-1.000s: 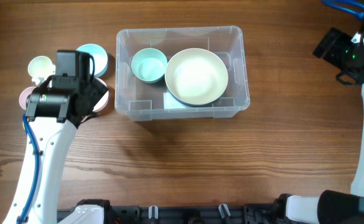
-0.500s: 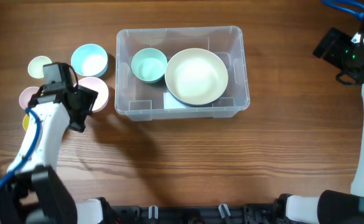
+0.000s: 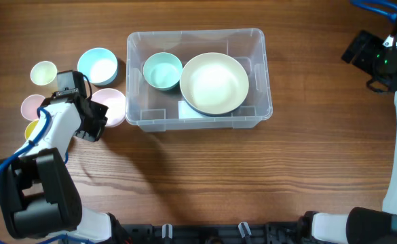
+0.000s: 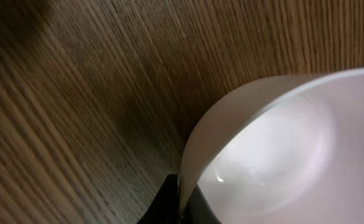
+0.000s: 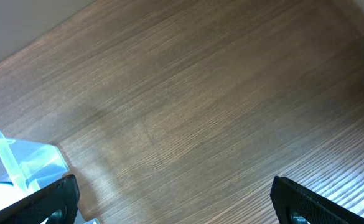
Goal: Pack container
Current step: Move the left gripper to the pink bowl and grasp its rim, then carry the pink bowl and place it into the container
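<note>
left gripper (image 3: 95, 122) is pinching the pink bowl (image 3: 113, 105) rim near the left edge, beside the container (image 3: 198, 32); right gripper (image 5: 172, 202) fingers spread wide.

Near the left edge of the wooden tabletop (image 3: 252, 176) stand a light blue bowl (image 3: 98, 66), a pale yellow cup (image 3: 43, 72), a pink cup (image 3: 28, 105) and a pink bowl (image 3: 115, 103). Toward the middle of the far edge, a small mint bowl (image 3: 162, 71) sits just beside a large cream bowl (image 3: 214, 83).
</note>
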`<state>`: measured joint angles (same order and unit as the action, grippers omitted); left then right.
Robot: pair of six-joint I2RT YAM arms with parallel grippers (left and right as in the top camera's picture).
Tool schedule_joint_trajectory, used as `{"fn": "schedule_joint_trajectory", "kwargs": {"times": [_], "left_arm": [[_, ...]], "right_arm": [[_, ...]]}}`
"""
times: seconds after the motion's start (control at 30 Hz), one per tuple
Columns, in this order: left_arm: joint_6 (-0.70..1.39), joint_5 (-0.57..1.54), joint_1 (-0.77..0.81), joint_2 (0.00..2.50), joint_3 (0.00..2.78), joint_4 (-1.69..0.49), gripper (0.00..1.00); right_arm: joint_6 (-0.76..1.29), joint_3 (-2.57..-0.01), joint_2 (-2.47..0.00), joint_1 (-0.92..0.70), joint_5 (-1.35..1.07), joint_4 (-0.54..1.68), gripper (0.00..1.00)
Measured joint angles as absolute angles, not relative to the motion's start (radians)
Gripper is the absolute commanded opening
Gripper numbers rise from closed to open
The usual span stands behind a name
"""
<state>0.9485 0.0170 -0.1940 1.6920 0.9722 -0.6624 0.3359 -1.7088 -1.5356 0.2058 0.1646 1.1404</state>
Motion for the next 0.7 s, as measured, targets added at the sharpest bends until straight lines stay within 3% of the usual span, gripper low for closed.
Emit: {"fn": "schedule_joint_trajectory", "kwargs": {"times": [0.2, 0.47, 0.7], "left_arm": [[0.94, 0.017, -0.194, 1.558, 0.978, -0.722, 0.04], [0.871, 0.032, -0.175, 1.096, 1.113, -0.739, 0.04], [0.757, 0.023, 0.06, 0.897, 1.145, -0.576, 0.04]], "right_arm": [[0.336, -1.709, -1.536, 0.206, 0.165, 1.14, 1.0], [0.336, -1.709, -1.536, 0.206, 0.165, 1.14, 1.0], [0.336, -1.709, -1.536, 0.206, 0.165, 1.14, 1.0]]}}
